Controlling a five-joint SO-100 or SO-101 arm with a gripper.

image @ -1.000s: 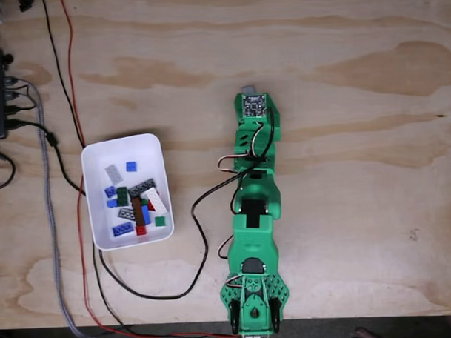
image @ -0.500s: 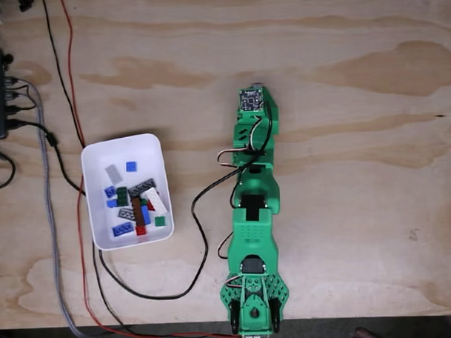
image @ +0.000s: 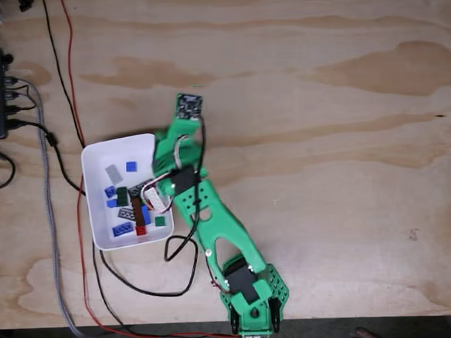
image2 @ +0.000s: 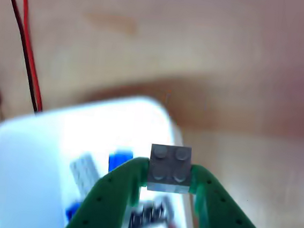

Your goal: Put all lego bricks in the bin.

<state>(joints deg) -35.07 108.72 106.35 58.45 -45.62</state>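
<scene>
Since 0.5 s ago the green arm (image: 213,229) has swung from straight up the table to lean left, its head now over the right edge of the white bin (image: 99,155), which holds the other lego bricks (image: 134,205). The other view shows what the fixed view can't: the gripper (image2: 169,175) w/ jaws clamped on a small grey brick (image2: 170,168), held above the blurred bin.
</scene>
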